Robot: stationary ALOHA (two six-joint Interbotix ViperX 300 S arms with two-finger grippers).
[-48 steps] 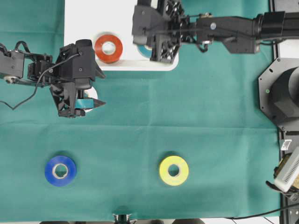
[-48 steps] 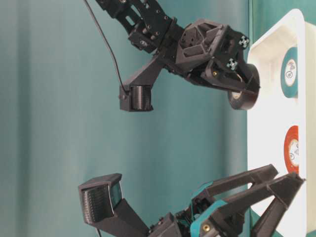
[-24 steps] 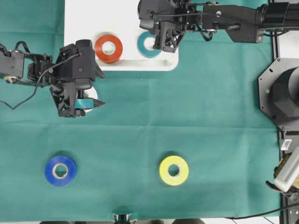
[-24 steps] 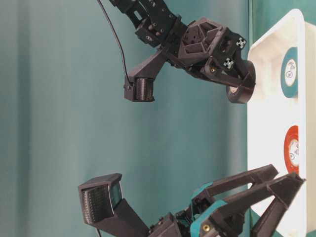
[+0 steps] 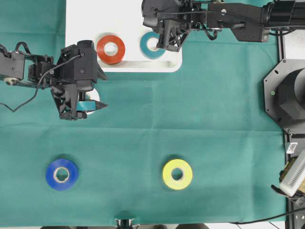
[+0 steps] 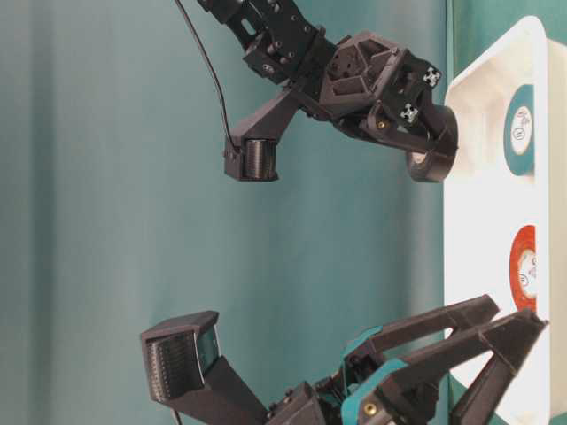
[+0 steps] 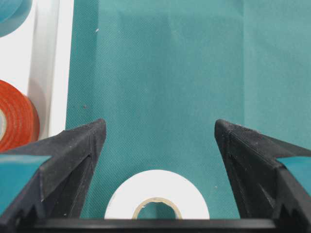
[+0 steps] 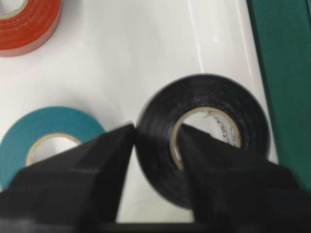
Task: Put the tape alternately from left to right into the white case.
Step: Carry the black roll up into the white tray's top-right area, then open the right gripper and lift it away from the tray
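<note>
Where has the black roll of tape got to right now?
The black tape hangs between the right gripper's fingers, one finger through its core, over the white case's right end, beside the teal tape.

"What's the right arm doing?"

"It's reaching in from the right, and the right gripper (image 8: 155, 145) is pinching one side of the black roll (image 8: 204, 136), one finger outside, one through the core."

"And the left?"

"The left gripper (image 7: 158, 145) is hanging tilted above the table, jaws standing wide apart, gripping nothing."
</note>
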